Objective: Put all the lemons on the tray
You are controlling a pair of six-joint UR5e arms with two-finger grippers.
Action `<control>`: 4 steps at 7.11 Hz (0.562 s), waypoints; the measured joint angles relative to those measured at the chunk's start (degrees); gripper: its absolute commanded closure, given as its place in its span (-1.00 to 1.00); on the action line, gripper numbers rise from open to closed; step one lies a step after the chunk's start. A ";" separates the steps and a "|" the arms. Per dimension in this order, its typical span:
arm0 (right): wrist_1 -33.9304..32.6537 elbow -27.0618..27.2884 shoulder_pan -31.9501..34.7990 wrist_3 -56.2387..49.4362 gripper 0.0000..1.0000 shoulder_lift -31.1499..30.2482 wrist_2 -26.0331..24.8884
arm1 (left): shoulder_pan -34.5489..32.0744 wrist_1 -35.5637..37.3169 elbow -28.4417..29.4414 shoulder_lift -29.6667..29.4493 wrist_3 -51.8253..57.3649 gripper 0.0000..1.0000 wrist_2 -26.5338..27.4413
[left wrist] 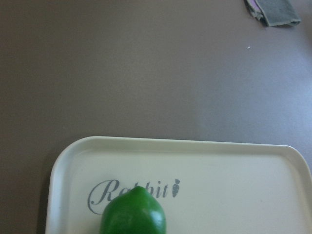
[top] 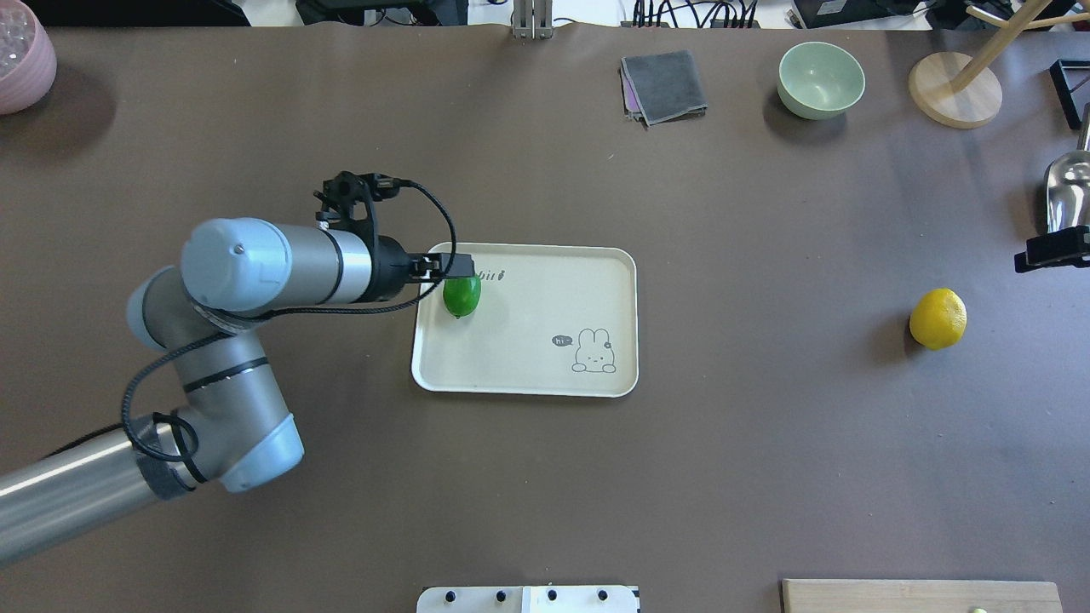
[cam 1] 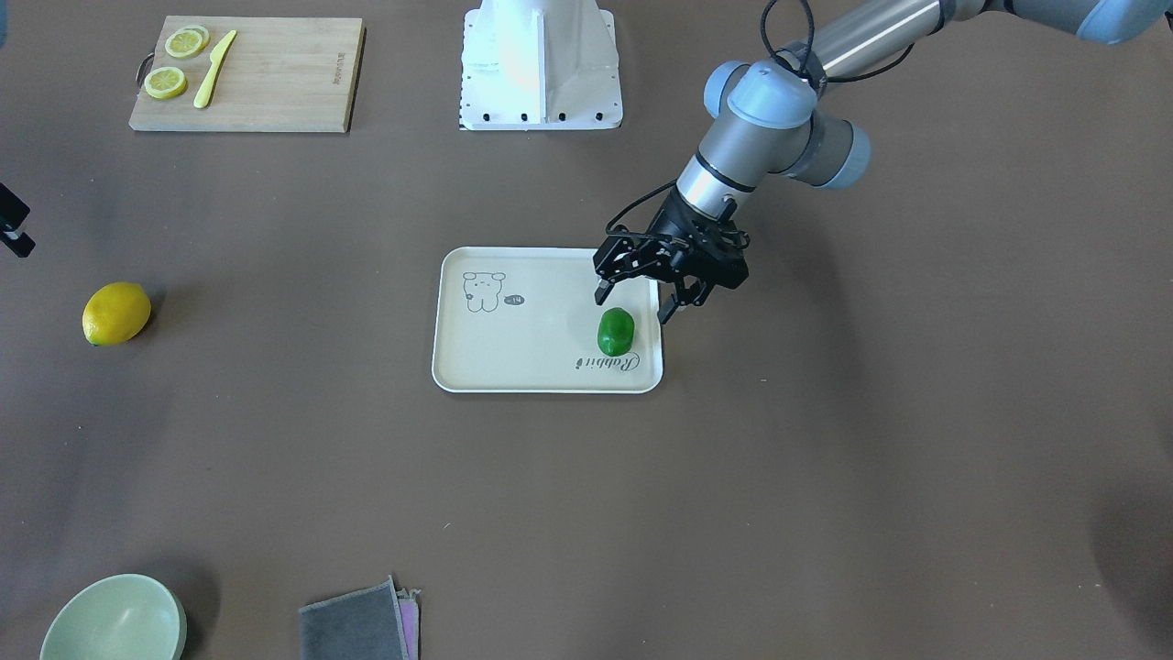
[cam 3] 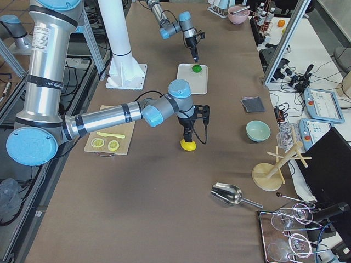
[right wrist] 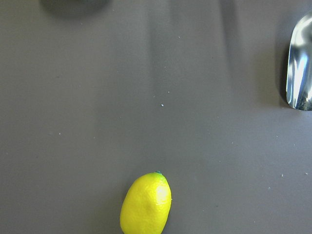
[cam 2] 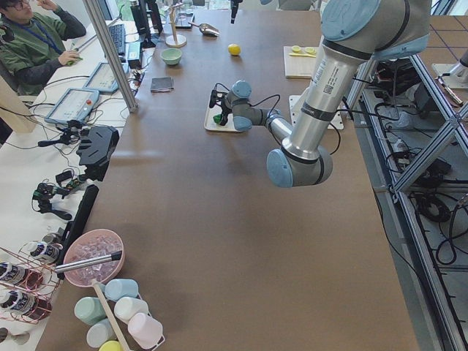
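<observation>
Left claw (cam 1: 634, 307) hangs open over green lemon (cam 1: 616, 331) on tray (cam 1: 541, 376)

The left claw's fingers are spread wide and hold nothing, just above the green lemon, which lies at the tray's left end beside the "Rabbit" script. The yellow lemon (cam 1: 116, 313) lies on the bare worktop (cam 1: 825, 477), well to the right of the tray. The right claw (cam 3: 187, 136) hangs over it; how far it is open cannot be told.

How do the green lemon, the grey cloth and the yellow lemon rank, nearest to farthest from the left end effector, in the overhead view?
1. The green lemon: on the tray, right at the left end effector.
2. The grey cloth: far side of the table.
3. The yellow lemon: on the table, far right.
</observation>
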 measured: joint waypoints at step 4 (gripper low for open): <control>5.70 -3.29 -3.97 3.37 -0.94 -1.66 -2.54 | -11.80 6.34 -7.06 11.01 18.47 -0.97 -10.90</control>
